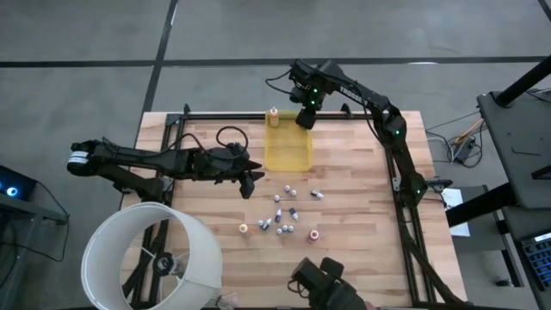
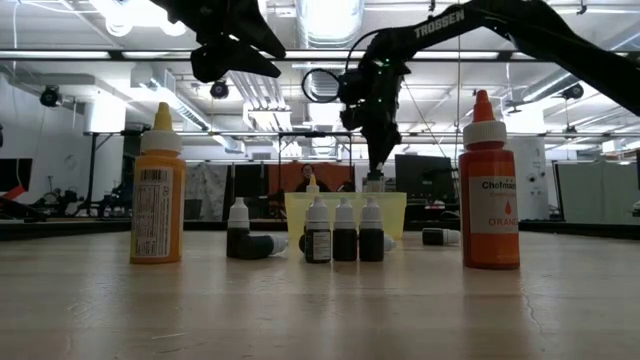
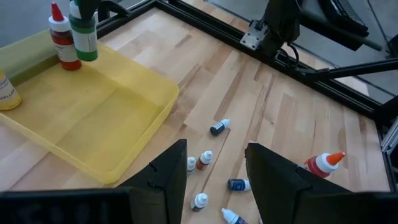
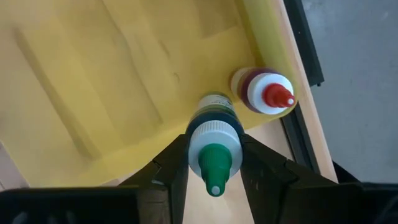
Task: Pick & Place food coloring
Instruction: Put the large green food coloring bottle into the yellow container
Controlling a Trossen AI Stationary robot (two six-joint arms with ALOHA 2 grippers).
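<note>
One green-capped bottle, pinched in the right gripper jaws over the yellow tray, could topple the adjacent red-capped bottle on release; left gripper jaws spread, empty.

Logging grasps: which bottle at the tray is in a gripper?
The green-capped bottle, clamped in the right gripper over the yellow tray. The red-capped bottle stands free in the tray's corner.
</note>
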